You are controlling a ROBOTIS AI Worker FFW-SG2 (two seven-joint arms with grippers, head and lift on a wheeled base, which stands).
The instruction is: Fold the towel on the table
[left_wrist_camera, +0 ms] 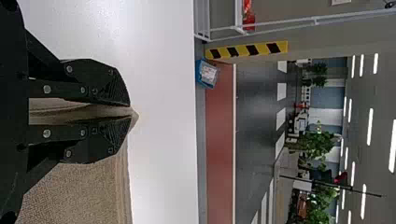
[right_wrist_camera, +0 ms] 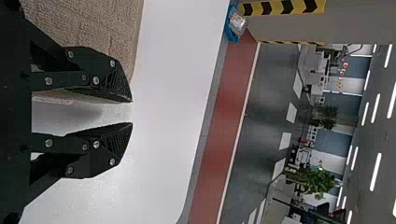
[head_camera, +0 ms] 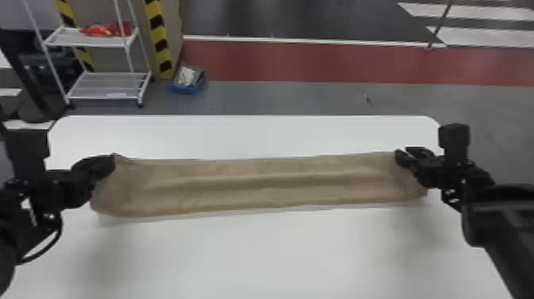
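Closed jaws of the left gripper (head_camera: 111, 160): clamped on the towel's (head_camera: 254, 183) far left corner. At its right end, jaws of the right gripper (head_camera: 402, 152): parted, empty. Lies lengthwise across the tabletop (head_camera: 262, 254).

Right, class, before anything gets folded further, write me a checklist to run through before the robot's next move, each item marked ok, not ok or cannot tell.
1. Left gripper has the towel: ok, it is shut on a far corner.
2. Right gripper has the towel: not ok, it is open at the other end.
3. Towel lies within the outline of the table: ok in the head view.
4. Towel's upper face is smooth: not ok, a long ridge or crease runs along it.
5. Hidden layers underneath are lined up: cannot tell, the top face covers them.
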